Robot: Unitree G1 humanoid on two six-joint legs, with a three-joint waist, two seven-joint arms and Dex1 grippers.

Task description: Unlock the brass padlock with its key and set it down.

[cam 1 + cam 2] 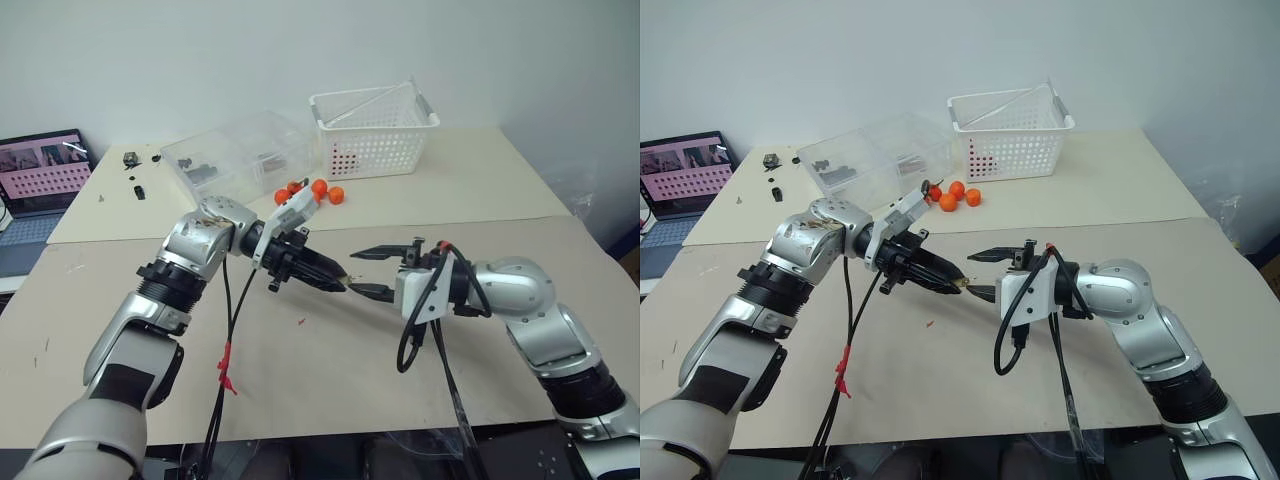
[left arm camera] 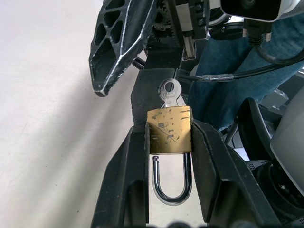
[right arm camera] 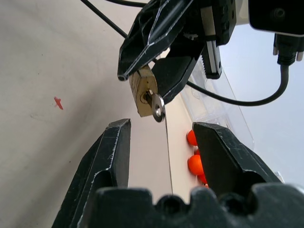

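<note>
The left gripper [image 1: 335, 281] is clamped on the body of the brass padlock [image 2: 169, 129], held in the air above the middle of the desk [image 1: 330, 370], well clear of its surface. The key [image 2: 169, 93] is seated in the keyhole, head projecting toward the right gripper [image 1: 362, 273]. The right gripper's fingers stand apart with nothing between them, just beside the key head without touching it. In the left wrist view the silvery shackle [image 2: 172, 183] appears seated in the body on only one leg, so the lock is judged already open. Done: padlock picked up, key inserted. Remaining: set the padlock on the desk
</note>
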